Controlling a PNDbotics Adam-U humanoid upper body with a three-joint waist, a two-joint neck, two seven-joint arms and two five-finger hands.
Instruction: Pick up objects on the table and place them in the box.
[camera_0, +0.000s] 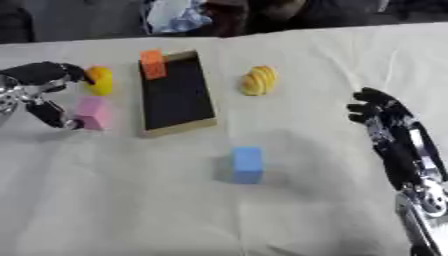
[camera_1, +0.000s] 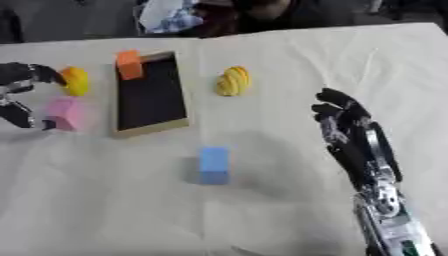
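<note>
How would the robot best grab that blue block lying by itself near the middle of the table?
Probably from above, fingers and thumb closing on the two long flat sides of the blue block. It lies flat on the cloth with free space all round, and the right hand, open nearby, seems the handier one.

My table's (camera_0: 332, 55) got a wrinkly off-white cloth (camera_0: 131, 210) over the whole top, lit pretty evenly, and past the far edge it's just dark and murky with some crumpled blue-and-white stuff (camera_0: 175, 15) sitting back there.
</note>
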